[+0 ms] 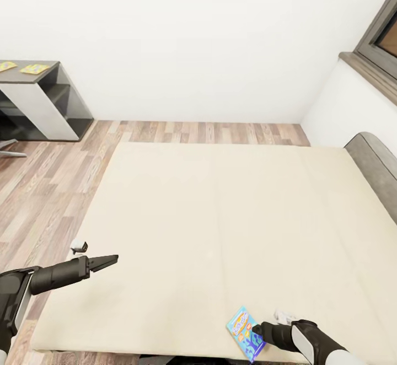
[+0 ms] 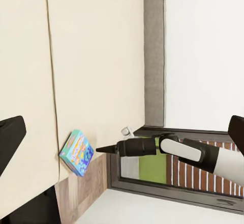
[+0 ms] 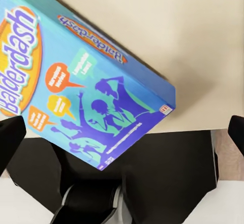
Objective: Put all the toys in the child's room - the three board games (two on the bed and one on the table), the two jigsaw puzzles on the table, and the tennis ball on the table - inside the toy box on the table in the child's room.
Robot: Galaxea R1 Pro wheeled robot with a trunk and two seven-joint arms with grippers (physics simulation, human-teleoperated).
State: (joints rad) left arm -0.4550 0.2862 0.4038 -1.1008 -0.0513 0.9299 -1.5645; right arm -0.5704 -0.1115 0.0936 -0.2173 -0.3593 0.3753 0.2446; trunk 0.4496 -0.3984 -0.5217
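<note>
Holding: nothing; right gripper (image 1: 258, 332) is over the blue board game (image 1: 246, 333) at the lower right of the frame, jaws wide open.
Game position: box is lying on the near edge of the bed (image 1: 220, 221).
Left gripper (image 1: 110, 259): hanging over the bed's left edge at lower left, jaws wide open, carrying nothing.
Tabletop (image 1: 25, 75): sitting at upper left, bearing two jigsaw puzzles (image 1: 34, 69).
</note>
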